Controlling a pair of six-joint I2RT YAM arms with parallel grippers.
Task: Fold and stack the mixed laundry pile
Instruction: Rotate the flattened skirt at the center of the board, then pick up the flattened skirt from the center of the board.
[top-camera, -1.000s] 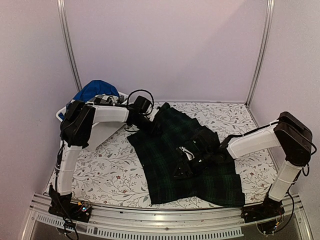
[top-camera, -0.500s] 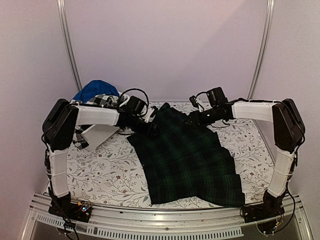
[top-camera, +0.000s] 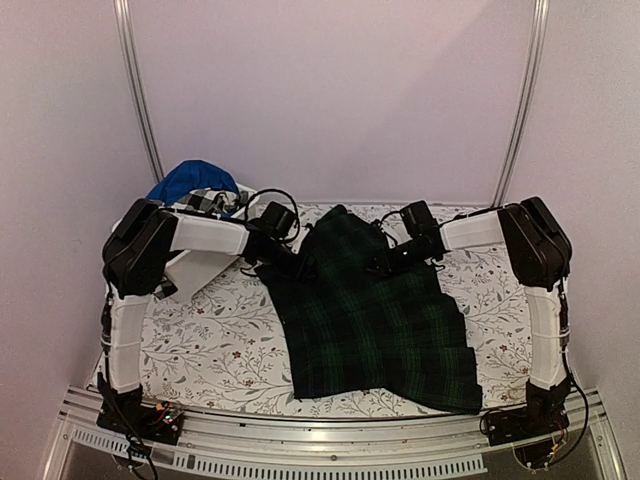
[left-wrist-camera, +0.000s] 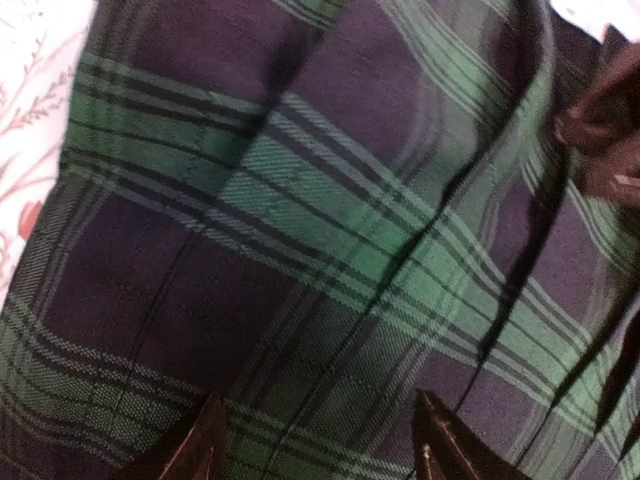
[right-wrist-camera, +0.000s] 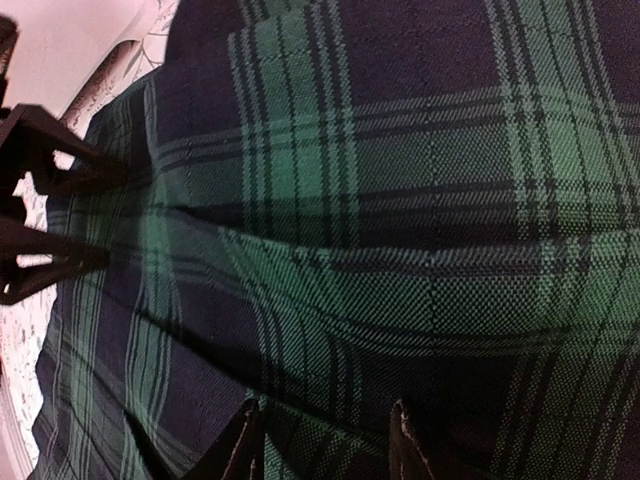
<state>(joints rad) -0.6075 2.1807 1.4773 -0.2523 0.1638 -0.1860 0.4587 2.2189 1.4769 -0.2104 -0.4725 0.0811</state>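
Observation:
A dark green-navy tartan garment lies spread flat on the floral table, running from the back middle to the front right. My left gripper is low over its back left edge, jaws open above the cloth, with nothing pinched between the fingertips. My right gripper hovers at its back right edge, also open over the tartan. The two grippers face each other; each shows at the edge of the other's wrist view. A bright blue garment and a black-and-white checked shirt sit heaped at the back left.
A white plastic tub lies tipped under the left arm, holding the heap. Bare floral tabletop shows left of the tartan. Metal posts stand at the back corners, and an aluminium rail runs along the front edge.
My right arm swung from the garment's front middle to its back right edge and lowered. The left gripper shifted slightly along the back left edge. Both sets of jaws narrowed a little.

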